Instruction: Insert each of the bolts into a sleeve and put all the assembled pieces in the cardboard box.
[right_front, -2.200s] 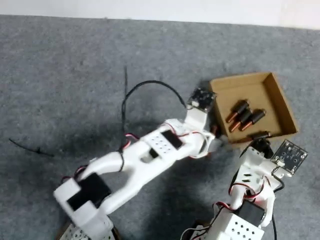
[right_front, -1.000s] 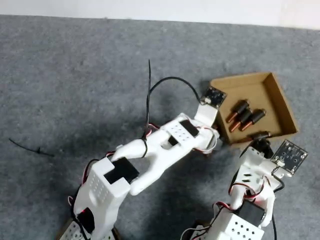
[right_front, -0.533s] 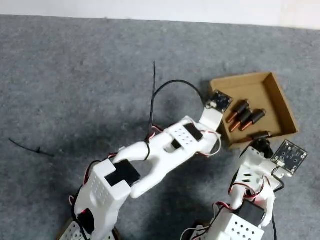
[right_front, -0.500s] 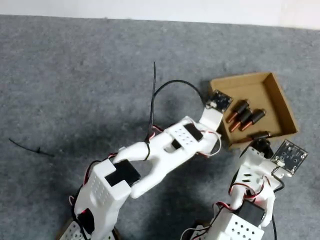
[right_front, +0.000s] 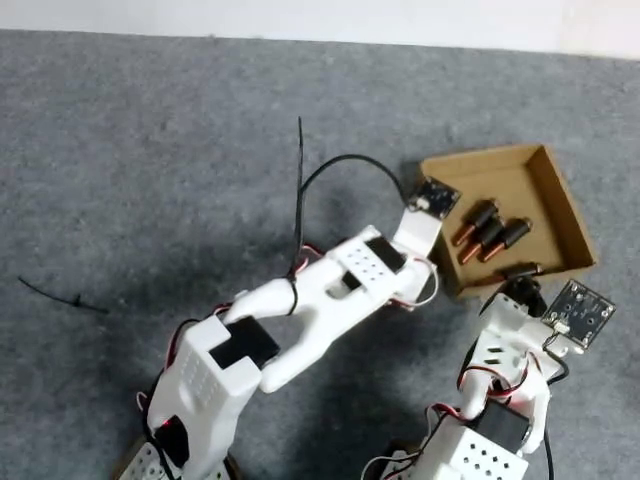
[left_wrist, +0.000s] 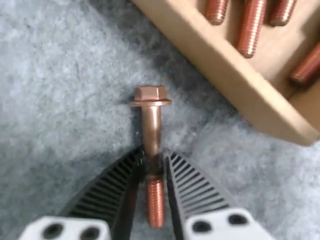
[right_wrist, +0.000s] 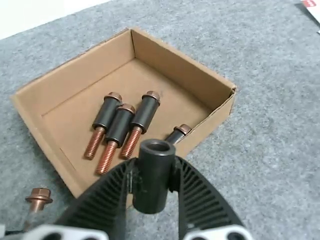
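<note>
My left gripper (left_wrist: 151, 172) is clamped on the bolt (left_wrist: 151, 120) just outside the cardboard box (left_wrist: 235, 75), by its side wall. The fingers pinch the shank low down, with the hex head pointing away from my wrist and the threaded end tucked back between them. I cannot tell whether the bolt rests on the carpet or hangs just above it.

My right gripper (right_wrist: 152, 167) grips the black sleeve (right_wrist: 154, 175) on the near side of the box, upright with its bore open on top.

I judge the join to be the tricky part. The threads must enter first, and right now they face my palm, so I would need a grip nearer the head. After that I'd line the shank up with the bore and feed it in slowly.

Three assembled pieces (right_wrist: 122, 127) lie side by side inside the box. A fourth (right_wrist: 177, 134) sits at its near wall, and I can't say whether it is fully inside. A corner of the box stands between my two grippers — so I'd meet above it. A black cable (right_front: 340, 165) loops beside the box, and a thin tie (right_front: 60, 297) lies well away from it.
</note>
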